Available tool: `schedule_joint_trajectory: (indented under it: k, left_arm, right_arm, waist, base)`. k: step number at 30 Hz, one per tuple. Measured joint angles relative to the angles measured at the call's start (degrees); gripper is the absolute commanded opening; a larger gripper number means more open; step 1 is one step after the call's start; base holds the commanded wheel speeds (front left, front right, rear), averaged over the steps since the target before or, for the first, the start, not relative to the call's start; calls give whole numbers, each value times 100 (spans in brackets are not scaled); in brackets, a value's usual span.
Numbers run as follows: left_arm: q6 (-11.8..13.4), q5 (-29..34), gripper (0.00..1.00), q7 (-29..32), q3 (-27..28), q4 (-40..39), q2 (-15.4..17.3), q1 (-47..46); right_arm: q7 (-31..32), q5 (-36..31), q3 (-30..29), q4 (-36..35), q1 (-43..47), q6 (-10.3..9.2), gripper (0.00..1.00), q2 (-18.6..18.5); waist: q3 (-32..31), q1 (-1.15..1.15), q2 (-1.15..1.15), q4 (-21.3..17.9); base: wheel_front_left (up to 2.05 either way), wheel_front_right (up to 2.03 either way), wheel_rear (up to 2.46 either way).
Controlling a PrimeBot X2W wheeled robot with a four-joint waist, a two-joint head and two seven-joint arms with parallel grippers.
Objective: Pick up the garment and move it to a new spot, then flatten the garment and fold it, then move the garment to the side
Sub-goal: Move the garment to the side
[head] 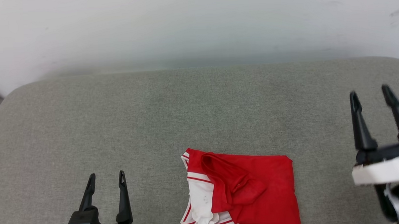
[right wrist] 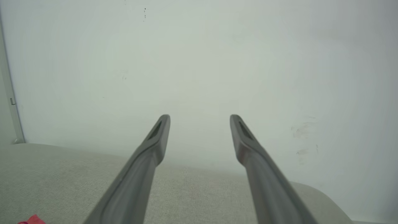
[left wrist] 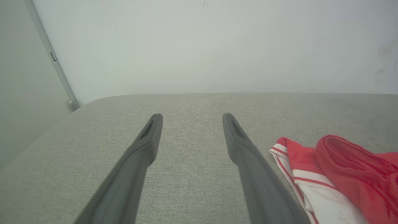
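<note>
The garment lies folded on the grey cushion just to the right of my left gripper, near it but not touching, its striped white sleeve edge turned toward that hand. My right gripper hangs on the garment's other side, farther from it. Both hands have their fingers spread wide and hold nothing.

garment: folded red jersey, white striped sleeve on its left side, at near edge of grey fabric surface, right of middle | left gripper: fingers spread, empty, near edge, left part | right gripper: fingers spread, empty, by right edge
</note>
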Motion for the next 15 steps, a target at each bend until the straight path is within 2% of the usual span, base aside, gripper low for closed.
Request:
schedule_joint_trajectory:
  k: [4, 10, 15]
  left_arm:
    - [0, -19, 100, 0, -29, 2, 0, -35]
    - [15, -33, 100, 0, -64, 4, 0, -112]
    - [16, -68, 100, 0, -76, -2, 1, -169]
  right_arm:
    - [698, 345, 453, -54, -736, 0, 100, -655]
    - [3382, 1958, 1402, -8, -1241, 0, 100, -1594]
    - [5255, 3430, 1709, 52, -1307, 0, 100, -2050]
  waist:
    - [52, 0, 0, 37]
    - [137, 0, 0, 102]
    - [268, 0, 0, 164]
  base:
    - [0, 0, 0]
    - [0, 0, 0]
    - [0, 0, 0]
